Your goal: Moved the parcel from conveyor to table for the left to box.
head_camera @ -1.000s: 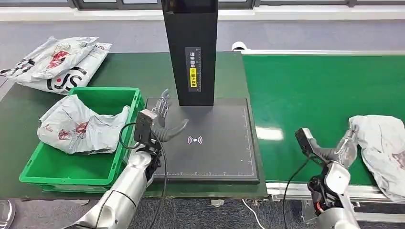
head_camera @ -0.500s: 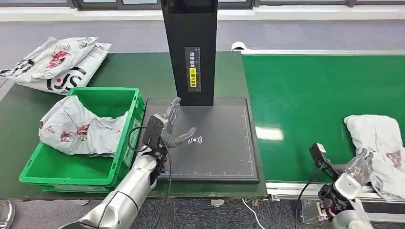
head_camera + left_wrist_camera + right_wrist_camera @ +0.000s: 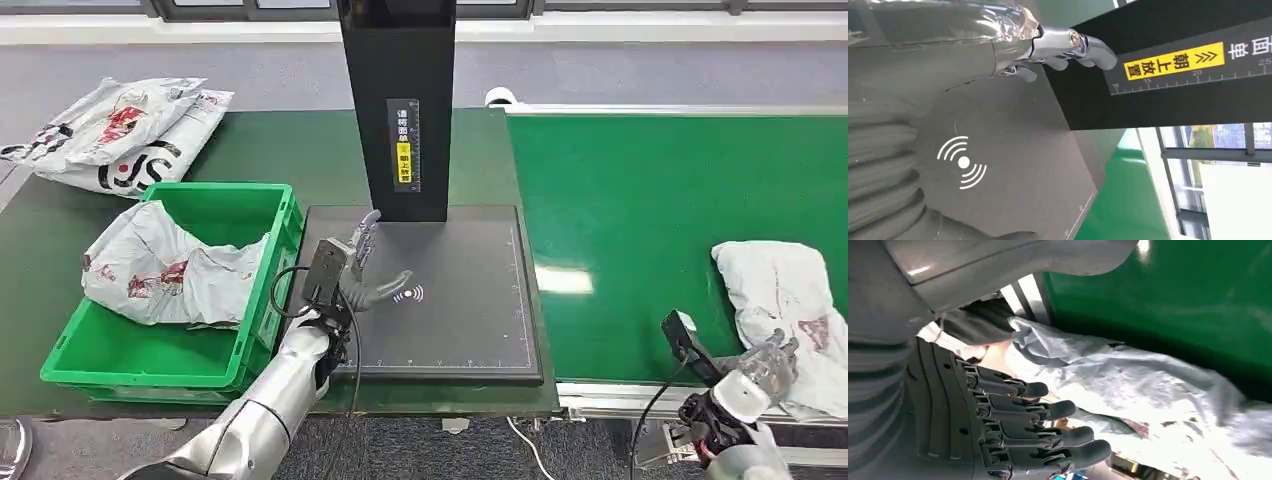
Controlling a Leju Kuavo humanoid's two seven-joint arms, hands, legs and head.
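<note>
On the green conveyor (image 3: 650, 200), near its right end, lies the crumpled grey parcel (image 3: 790, 300); the right hand (image 3: 765, 365) hovers beside it, fingers spread, holding nothing. Left hand (image 3: 362, 270) hangs released over the black scanner pad (image 3: 450, 320).

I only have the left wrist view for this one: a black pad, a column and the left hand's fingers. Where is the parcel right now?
Observer: The parcel lies on the green conveyor, well to the right of the pad.
Operator: Does the right hand have it?
Observer: No. The right hand is at the parcel's near edge, fingers out straight, gripping nothing.
Operator: What is on the other side of the left hand?
Observer: A green crate beside the pad, with one bag in it.
</note>
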